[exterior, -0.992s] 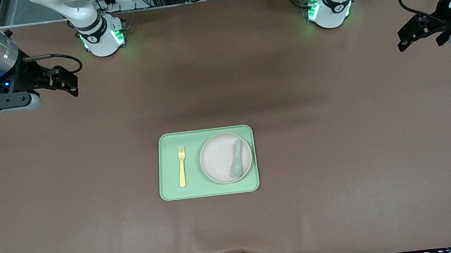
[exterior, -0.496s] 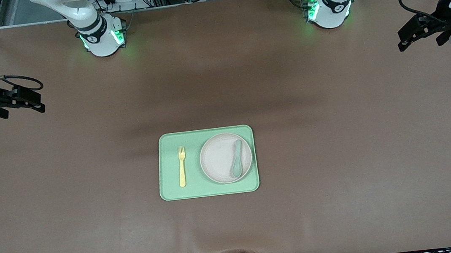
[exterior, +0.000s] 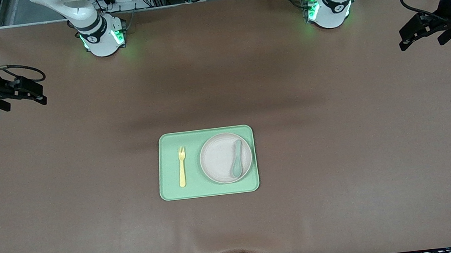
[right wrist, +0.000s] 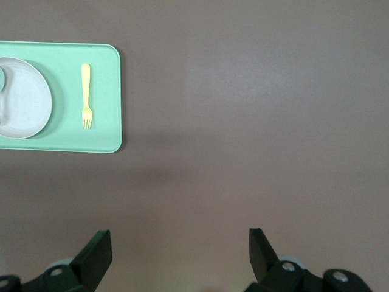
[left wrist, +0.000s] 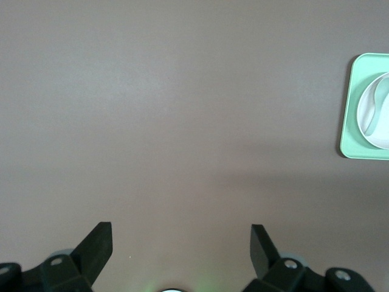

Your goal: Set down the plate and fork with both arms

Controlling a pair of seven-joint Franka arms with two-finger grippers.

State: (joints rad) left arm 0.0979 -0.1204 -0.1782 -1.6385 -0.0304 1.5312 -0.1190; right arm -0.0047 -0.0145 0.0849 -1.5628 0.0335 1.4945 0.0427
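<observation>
From my remote station, the front view shows a brown table [exterior: 339, 151] with a light-green tray [exterior: 173, 192] lying at its middle, nearer the front camera than the two arm bases. On the tray rests the plate [exterior: 218, 159], round and pale beige-pink, on the half of the tray toward the left arm's end of the table. A muted green spoon [exterior: 237, 159] lies in the plate, its handle leaning on the plate's rim. The fork [exterior: 181, 166], pale yellow, lies flat on the tray's bare half toward the right arm's end, just beside the plate but apart from it, tines pointing toward the arm bases.

I see the left gripper [exterior: 410, 37] over bare table at the left arm's end, well apart from the tray; in the left wrist view its fingers [left wrist: 97, 243] stand wide apart with nothing between them. I see the right gripper [exterior: 35, 94] over bare table at the right arm's end, likewise well apart from the tray; in the right wrist view its fingers [right wrist: 97, 249] are also spread wide and hold nothing. That same view shows tray [right wrist: 103, 97], plate [right wrist: 24, 97] and fork [right wrist: 86, 96] together.
</observation>
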